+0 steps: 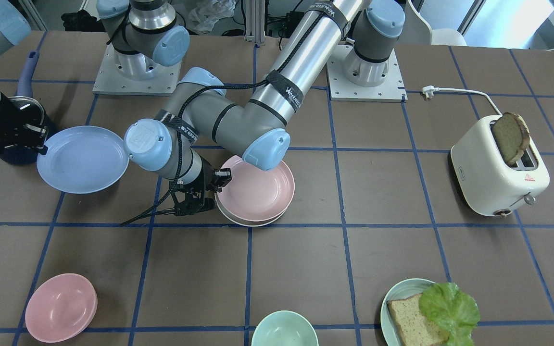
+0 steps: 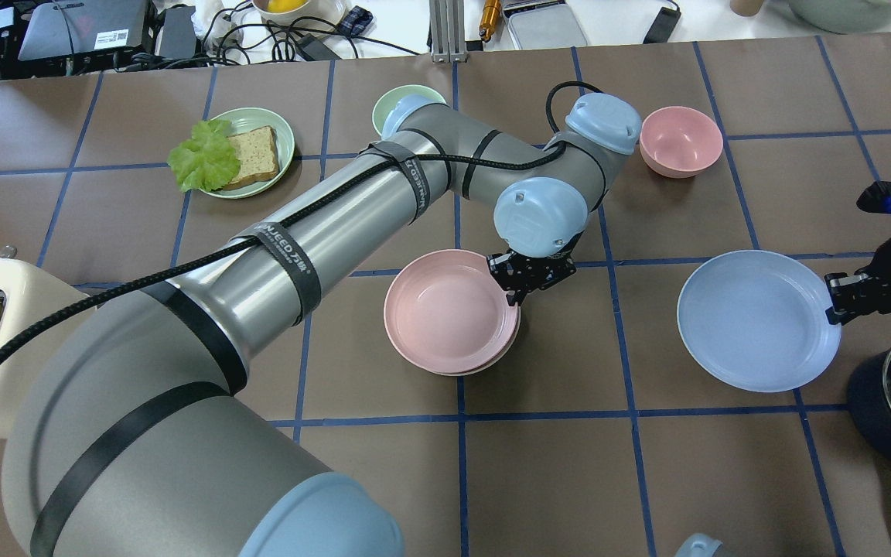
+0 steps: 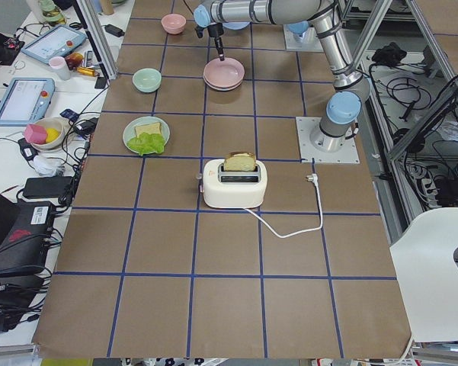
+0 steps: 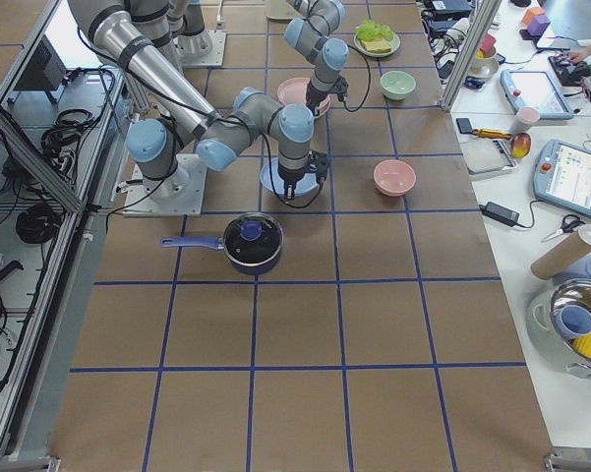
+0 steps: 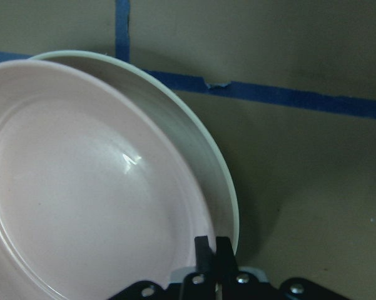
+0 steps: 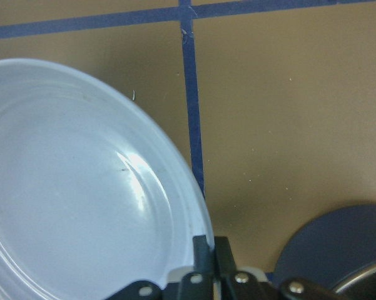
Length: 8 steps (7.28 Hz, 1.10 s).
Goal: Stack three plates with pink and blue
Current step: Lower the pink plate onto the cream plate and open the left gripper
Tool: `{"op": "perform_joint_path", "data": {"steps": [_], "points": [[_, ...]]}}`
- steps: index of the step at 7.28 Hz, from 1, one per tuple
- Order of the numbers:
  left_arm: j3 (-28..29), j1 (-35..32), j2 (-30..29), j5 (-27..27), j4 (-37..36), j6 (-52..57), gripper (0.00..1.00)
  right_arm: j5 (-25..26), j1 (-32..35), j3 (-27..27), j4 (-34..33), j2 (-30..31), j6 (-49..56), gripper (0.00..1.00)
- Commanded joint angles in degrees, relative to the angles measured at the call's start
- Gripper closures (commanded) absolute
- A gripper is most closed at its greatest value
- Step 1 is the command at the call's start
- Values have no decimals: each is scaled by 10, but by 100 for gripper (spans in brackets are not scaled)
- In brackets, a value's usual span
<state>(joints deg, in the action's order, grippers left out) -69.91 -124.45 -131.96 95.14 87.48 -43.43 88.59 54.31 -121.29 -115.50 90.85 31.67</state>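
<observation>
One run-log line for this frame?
left gripper shut on pink plate rim | pink plate atop cream plate | right gripper shut on blue plate rim | blue plate unstacked

You have a brown table (image 2: 569,480) gridded with blue tape lines, a pale pink plate (image 2: 445,309), a cream-white plate (image 1: 252,223), a periwinkle blue plate (image 2: 755,321), a pink bowl (image 2: 681,139), a mint green bowl (image 1: 284,330) and a pale green plate (image 2: 285,131). You also have a cream toaster (image 1: 493,178) with a small red mark, a dark blue pot (image 4: 253,246), and a silver-grey left arm (image 2: 314,247) with pale blue joint caps and black straps.
</observation>
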Motion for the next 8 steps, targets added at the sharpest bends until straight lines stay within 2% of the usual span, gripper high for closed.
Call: {"op": "perform_joint_path", "data": {"steps": [1,6,7,8], "points": [[7,0,-3,0,0,-1,100,0,0,-2,0,1,1,100],[11,1,-6,1,7,-1,100,0,0,-4,0,1,0,100],[12,0,-8,1,8,-1,24,0,0,-4,0,0,0,100],[14,1,-8,0,8,-1,8,-1,0,-4,0,0,0,100]]}}
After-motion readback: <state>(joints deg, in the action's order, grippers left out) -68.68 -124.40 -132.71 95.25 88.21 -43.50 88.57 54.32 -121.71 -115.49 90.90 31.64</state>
